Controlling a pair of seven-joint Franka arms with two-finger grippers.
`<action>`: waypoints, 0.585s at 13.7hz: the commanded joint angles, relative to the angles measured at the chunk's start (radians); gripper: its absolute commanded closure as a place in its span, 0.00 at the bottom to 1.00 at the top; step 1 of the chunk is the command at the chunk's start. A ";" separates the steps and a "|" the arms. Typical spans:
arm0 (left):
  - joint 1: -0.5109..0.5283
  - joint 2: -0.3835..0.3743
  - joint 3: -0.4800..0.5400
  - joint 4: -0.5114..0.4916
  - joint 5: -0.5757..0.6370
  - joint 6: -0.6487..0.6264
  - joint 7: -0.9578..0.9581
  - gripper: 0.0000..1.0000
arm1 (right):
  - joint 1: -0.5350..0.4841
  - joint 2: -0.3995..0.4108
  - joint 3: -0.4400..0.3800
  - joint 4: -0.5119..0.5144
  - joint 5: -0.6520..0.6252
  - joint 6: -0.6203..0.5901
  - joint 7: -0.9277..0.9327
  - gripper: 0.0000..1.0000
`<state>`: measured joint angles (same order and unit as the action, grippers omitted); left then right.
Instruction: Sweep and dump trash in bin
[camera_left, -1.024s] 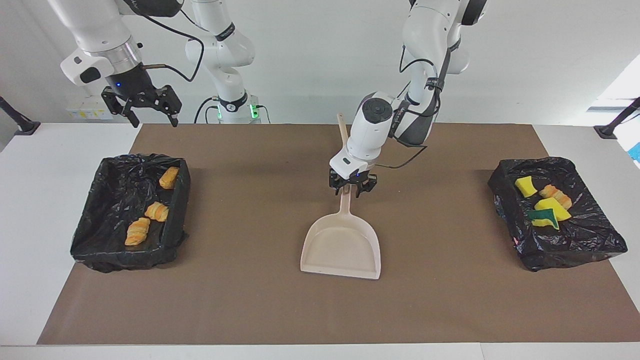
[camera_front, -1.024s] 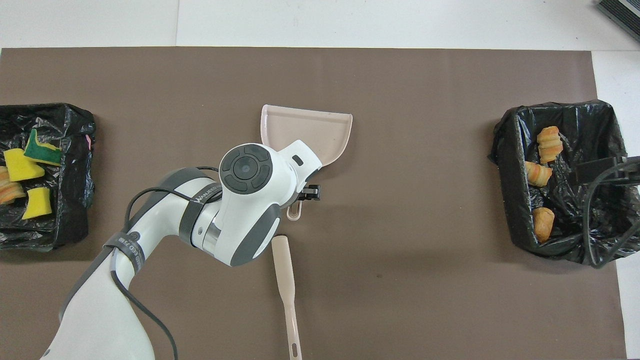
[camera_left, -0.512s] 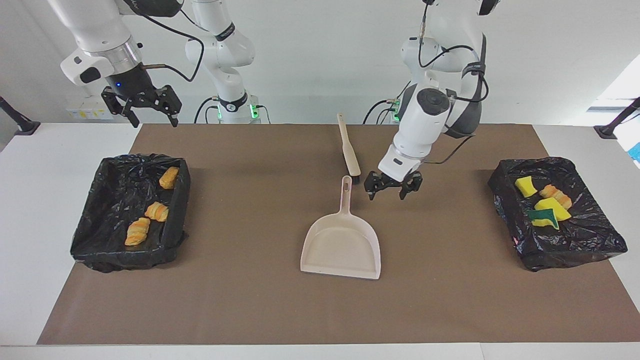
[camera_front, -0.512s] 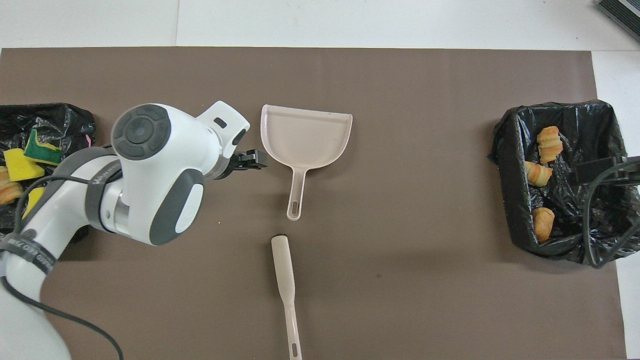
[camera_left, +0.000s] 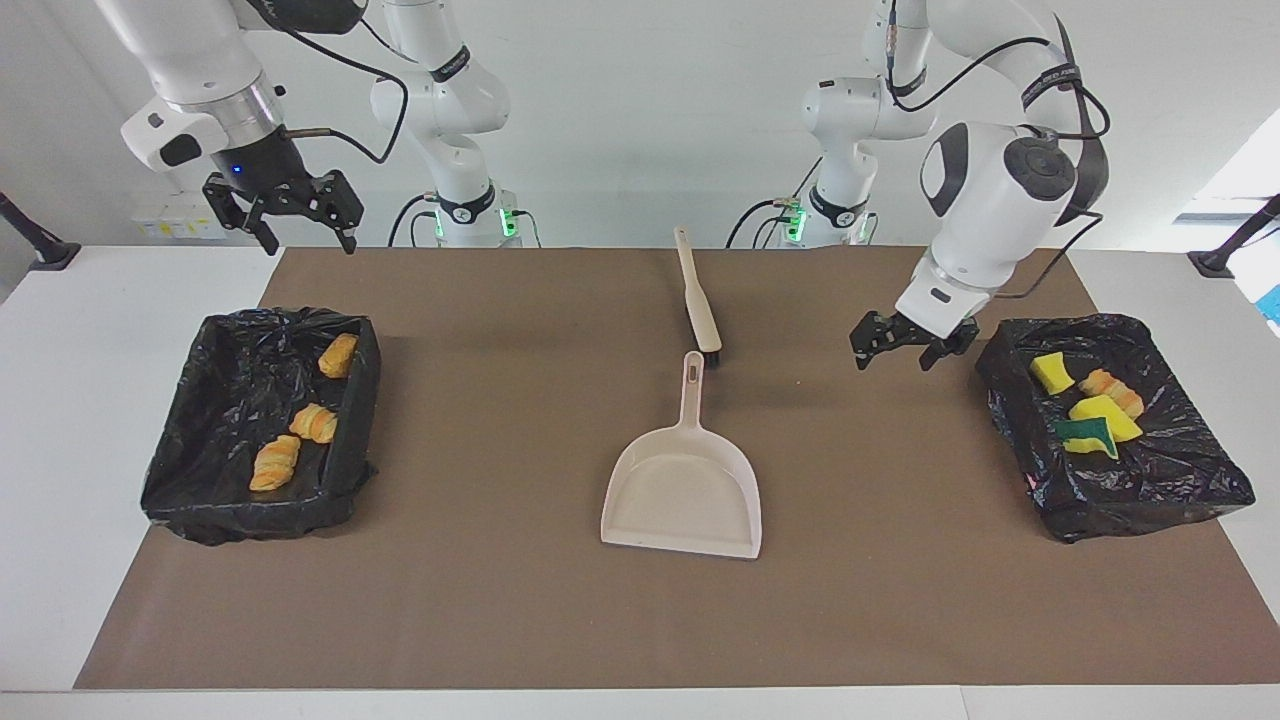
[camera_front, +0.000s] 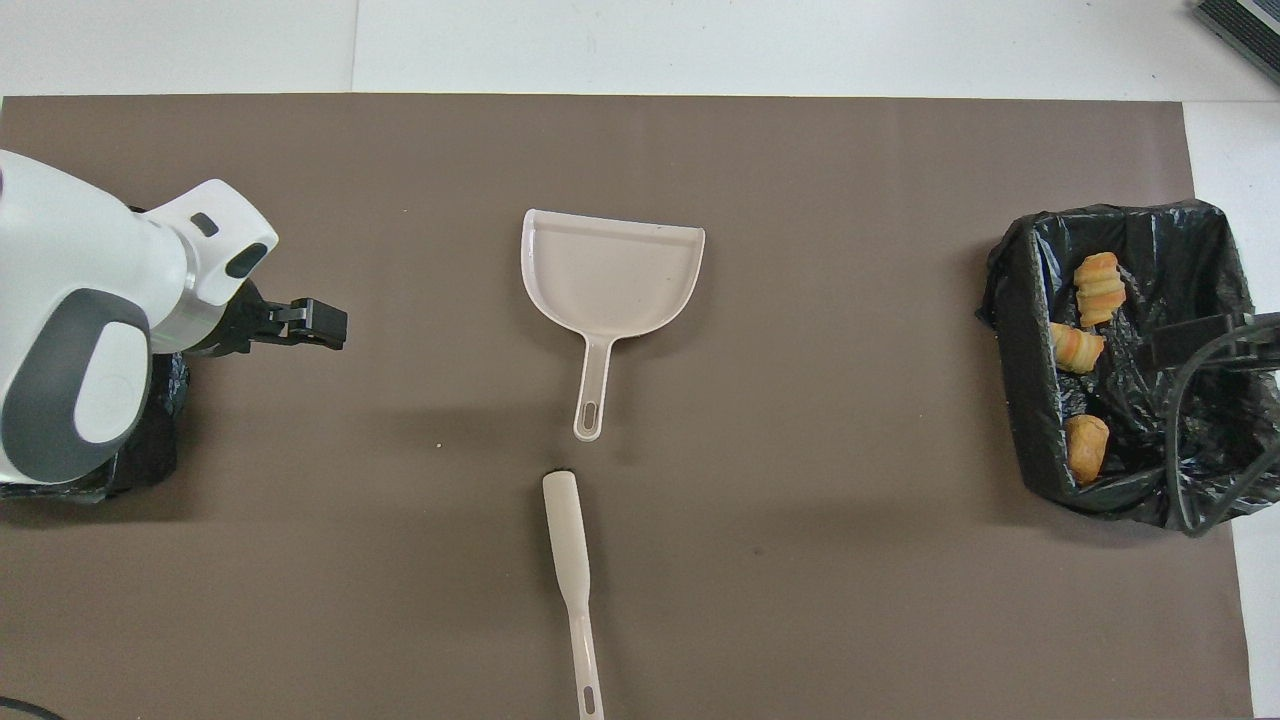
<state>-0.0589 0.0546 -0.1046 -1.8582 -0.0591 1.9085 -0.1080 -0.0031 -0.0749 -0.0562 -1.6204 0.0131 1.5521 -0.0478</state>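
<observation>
The trash lies in two black-lined bins. The bin (camera_left: 240, 512) at the right arm's end holds three croissant pieces (camera_left: 313, 422), also seen in the overhead view (camera_front: 1075, 345). The bin (camera_left: 1130, 498) at the left arm's end holds yellow sponge chunks (camera_left: 1100, 412), one green-faced (camera_left: 1085, 432), and a croissant piece (camera_left: 1112, 387). My left gripper (camera_left: 893, 350) is open and empty, well above the mat beside that bin; it also shows in the overhead view (camera_front: 318, 325). My right gripper (camera_left: 300, 225) is open and empty, raised over its bin, and waits.
A beige dustpan (camera_left: 685, 490) lies flat mid-mat, its handle toward the robots. A beige brush (camera_left: 698, 300) lies just nearer to the robots than the handle. In the overhead view the left arm hides most of its bin (camera_front: 150, 450).
My left gripper has let go of the dustpan handle and swung toward the left arm's end, now nearing the sponge bin. The dustpan stays put. The right arm has not moved.
</observation>
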 joint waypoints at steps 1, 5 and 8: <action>0.047 -0.039 -0.010 0.052 0.037 -0.101 0.024 0.00 | -0.001 -0.017 0.004 -0.021 0.008 0.013 0.022 0.00; 0.048 -0.064 0.006 0.192 0.053 -0.299 0.068 0.00 | -0.001 -0.017 0.004 -0.021 0.008 0.013 0.022 0.00; 0.047 -0.153 0.020 0.200 0.050 -0.339 0.090 0.00 | -0.001 -0.017 0.004 -0.021 0.008 0.013 0.022 0.00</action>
<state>-0.0162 -0.0463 -0.0931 -1.6607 -0.0202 1.6074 -0.0419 -0.0031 -0.0749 -0.0562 -1.6204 0.0131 1.5521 -0.0478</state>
